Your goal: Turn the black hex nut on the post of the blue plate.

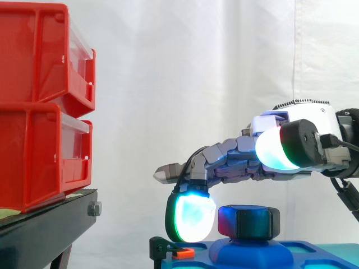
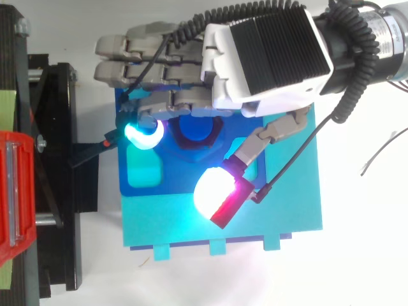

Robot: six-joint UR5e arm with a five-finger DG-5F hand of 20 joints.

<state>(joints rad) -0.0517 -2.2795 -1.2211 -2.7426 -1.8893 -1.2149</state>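
Hand hovers over the black hex nut, which sits on its post on the blue plate. Fingers loose, gripping nothing. Best to drop lower and pinch opposite flats squarely before twisting.

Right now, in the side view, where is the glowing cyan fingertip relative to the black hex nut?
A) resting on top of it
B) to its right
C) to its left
C: the cyan fingertip hangs down to the left of the black hex nut, which sits above the blue plate under the hand.
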